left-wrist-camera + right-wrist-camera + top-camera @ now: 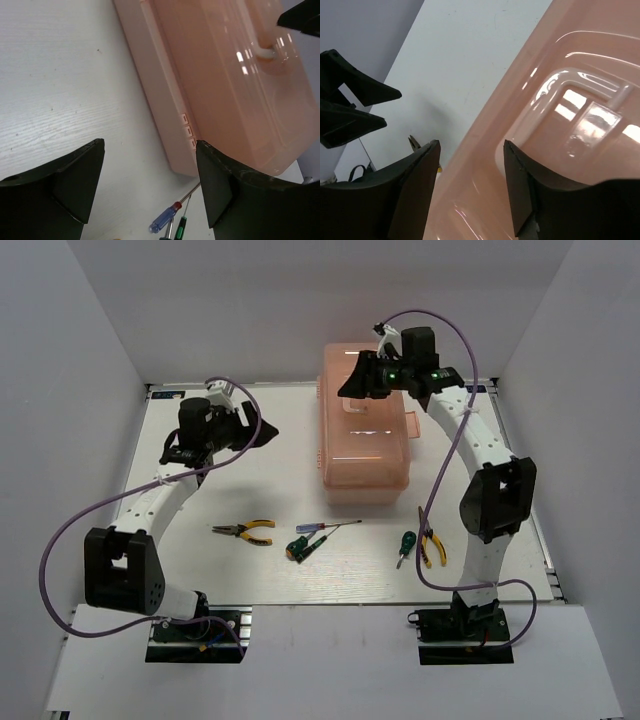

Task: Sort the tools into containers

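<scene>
The salmon-pink plastic toolbox (365, 440) sits shut at the back of the white counter (200, 575). The right arm's fingers (525, 200), spread wide and empty, hover over its recessed lid handle (592, 120), probably to open it. The left arm's fingers (75, 180), spread wider and empty, hang beside the box's left wall, while the tools, from yellow-handled pliers (245, 531) to green-handled screwdriver (404, 546), lie unsorted near the front.

Robotics lab test cell

Plain white panel walls (100, 320) close in behind and on both sides of a shut salmon-pink translucent plastic toolbox (365, 445) on a white wood-grain tabletop (280, 480). In front of the toolbox, the white-and-black left robot arm (150, 505) and right robot arm (480, 455), trailing purple cables (45, 555), are bolted to the near edge.
</scene>
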Available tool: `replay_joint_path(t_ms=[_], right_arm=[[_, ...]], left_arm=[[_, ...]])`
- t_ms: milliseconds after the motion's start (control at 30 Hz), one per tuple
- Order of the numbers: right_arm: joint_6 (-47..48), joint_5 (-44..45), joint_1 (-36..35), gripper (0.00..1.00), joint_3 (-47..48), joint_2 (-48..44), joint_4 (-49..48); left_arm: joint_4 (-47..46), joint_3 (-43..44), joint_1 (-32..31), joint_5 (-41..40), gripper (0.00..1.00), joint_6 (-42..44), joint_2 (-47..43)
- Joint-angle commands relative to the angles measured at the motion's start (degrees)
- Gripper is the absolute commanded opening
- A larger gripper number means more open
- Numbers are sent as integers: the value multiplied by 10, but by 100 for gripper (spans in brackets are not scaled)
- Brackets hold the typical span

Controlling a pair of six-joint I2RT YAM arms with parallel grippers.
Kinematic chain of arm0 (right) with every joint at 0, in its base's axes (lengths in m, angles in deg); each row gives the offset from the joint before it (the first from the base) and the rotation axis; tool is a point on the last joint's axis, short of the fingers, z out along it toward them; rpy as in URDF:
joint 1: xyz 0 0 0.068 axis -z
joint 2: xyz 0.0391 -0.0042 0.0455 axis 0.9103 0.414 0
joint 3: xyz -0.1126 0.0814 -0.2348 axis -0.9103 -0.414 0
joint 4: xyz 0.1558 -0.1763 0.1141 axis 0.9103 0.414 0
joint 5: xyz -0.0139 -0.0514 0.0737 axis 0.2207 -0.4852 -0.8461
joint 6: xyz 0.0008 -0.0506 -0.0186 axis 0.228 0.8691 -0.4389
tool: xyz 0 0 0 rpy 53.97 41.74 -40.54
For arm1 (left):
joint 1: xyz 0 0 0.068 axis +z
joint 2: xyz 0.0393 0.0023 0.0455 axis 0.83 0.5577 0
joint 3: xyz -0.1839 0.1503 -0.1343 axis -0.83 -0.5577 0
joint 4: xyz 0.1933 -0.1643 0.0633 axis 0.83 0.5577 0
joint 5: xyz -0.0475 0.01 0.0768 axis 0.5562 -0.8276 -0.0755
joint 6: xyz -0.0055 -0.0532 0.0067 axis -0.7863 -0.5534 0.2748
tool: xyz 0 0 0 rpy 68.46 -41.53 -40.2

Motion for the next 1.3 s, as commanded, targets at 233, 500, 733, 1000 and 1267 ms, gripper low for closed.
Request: replay_joint_path(t_ms=[233, 500, 733, 1000, 1267], right_arm=[[-28, 205, -56, 64, -3, -16, -21], [-12, 301, -83, 65, 6, 5, -3], [-26, 353, -91, 65, -13, 11, 16], [-65, 283, -81, 67, -34, 20, 23], [-133, 147, -66, 65, -46, 28, -32]], left_arm=[[-75, 47, -2, 62, 84, -23, 37], [-105, 65, -7, 80, 85, -28, 48], [-139, 83, -7, 92, 85, -40, 48], [-191, 113, -7, 97, 85, -71, 48], [-257, 174, -7, 116, 85, -143, 88]])
